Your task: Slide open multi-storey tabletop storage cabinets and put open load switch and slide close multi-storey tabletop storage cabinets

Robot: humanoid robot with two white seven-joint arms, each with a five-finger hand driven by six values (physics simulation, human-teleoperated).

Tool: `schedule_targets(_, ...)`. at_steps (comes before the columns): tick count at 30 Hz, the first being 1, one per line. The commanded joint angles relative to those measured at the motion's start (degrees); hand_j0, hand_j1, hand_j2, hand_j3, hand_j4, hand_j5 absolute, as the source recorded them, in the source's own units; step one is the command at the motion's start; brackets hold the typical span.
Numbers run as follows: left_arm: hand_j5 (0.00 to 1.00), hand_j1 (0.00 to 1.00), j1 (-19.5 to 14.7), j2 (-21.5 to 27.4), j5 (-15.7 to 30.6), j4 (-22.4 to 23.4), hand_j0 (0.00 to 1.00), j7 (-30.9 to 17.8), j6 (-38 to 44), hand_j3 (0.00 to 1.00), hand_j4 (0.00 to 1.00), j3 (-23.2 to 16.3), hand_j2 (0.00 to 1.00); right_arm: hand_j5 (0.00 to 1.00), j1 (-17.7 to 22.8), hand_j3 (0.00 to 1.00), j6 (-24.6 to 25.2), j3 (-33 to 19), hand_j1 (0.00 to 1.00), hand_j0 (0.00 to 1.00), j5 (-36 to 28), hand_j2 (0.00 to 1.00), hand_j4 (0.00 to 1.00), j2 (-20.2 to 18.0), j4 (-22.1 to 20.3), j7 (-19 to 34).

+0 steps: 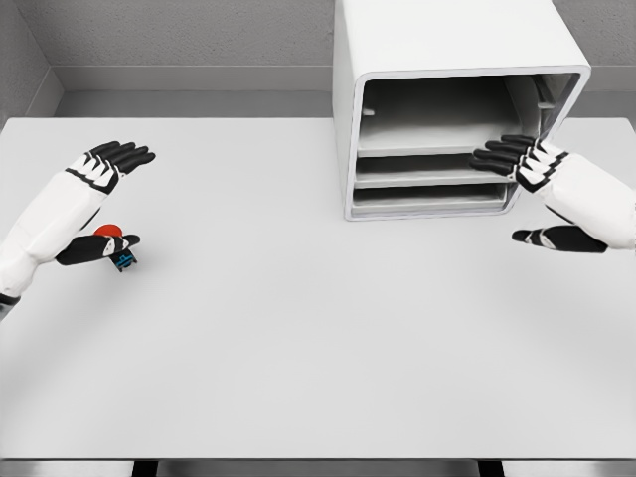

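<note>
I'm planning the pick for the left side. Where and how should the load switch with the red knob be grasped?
Grip the load switch by its blue-black body, below the red knob, closing from its two sides. It is small and lies on the table right under the left robot hand, so a pinch from above looks best.

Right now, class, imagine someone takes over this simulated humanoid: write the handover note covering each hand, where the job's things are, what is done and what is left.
Left hand: open, fingers spread, holding nothing; its thumb lies over the small load switch with red knob and blue base on the white table, far left.
Right hand: open, fingertips at the right front edge of the white multi-storey storage cabinet, thumb apart below.
Cabinet: stands at the table's back, right of centre, front open, shelves showing, nothing visible inside.
Done: nothing yet.
Left: slide the cabinet open, grasp the switch, place it inside, slide the cabinet closed.
</note>
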Motion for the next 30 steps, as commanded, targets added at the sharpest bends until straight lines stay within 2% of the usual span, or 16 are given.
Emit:
schedule_targets(1,1.00,1.00,0.00,0.06,0.38,0.08,1.00,0.03,0.04,1.00,1.00,0.01,1.00,1.00,0.00,1.00,0.01,0.80,1.00,1.00,-0.17,1.00,1.00,0.07,-0.05,-0.11)
schedule_targets(8,1.00,1.00,-0.18,0.15,0.38,2.10,1.00,0.03,0.04,1.00,1.00,1.07,1.00,1.00,-0.09,1.00,0.01,0.80,1.00,1.00,1.24,1.00,1.00,0.16,0.04,-0.02)
schedule_targets(12,1.00,1.00,0.18,1.38,1.08,5.09,1.00,0.29,0.04,1.00,1.00,1.42,1.00,1.00,-0.18,1.00,0.01,0.80,1.00,1.00,2.47,1.00,1.00,4.03,0.04,-0.02)
schedule_targets(13,1.00,1.00,0.18,1.29,1.17,5.44,1.00,0.30,0.04,1.00,1.00,2.91,1.00,1.00,-0.61,1.00,0.01,0.80,1.00,1.00,2.47,1.00,1.00,4.29,0.04,-0.02)
schedule_targets(15,1.00,1.00,1.40,1.47,1.52,5.18,1.00,0.38,0.04,1.00,1.00,3.27,1.00,1.00,-0.88,1.00,0.01,0.80,1.00,1.00,2.73,1.00,1.00,6.49,0.04,0.16)
schedule_targets(18,1.00,1.00,4.04,3.93,3.36,3.77,1.00,0.30,0.04,1.00,1.00,2.91,1.00,0.99,-2.64,0.99,0.01,2.21,0.99,0.99,2.65,0.99,0.99,9.38,0.04,4.11)
schedule_targets(23,1.00,1.00,4.83,4.02,3.54,2.80,1.00,0.12,0.04,1.00,1.00,3.18,1.00,0.90,-3.69,0.90,0.01,3.35,0.90,0.90,2.73,0.90,0.90,9.91,0.04,4.20)
schedule_targets(26,1.00,1.00,4.75,4.28,3.45,3.68,1.00,0.47,0.04,1.00,1.00,3.27,1.00,0.90,-4.31,0.90,0.01,3.44,0.90,0.90,2.73,0.90,0.90,9.83,0.21,4.20)
schedule_targets(28,1.00,1.00,4.31,4.28,3.54,6.14,1.00,0.56,0.04,1.00,1.00,3.27,1.00,0.90,-4.39,0.90,0.01,3.62,0.90,0.90,2.82,0.90,0.90,9.91,0.39,4.29)
schedule_targets(30,1.00,1.00,4.66,4.28,3.72,5.36,1.00,0.65,0.04,1.00,1.00,3.00,1.00,0.91,-4.66,0.91,0.01,3.79,0.91,0.91,3.44,0.91,0.91,10.88,0.56,4.29)
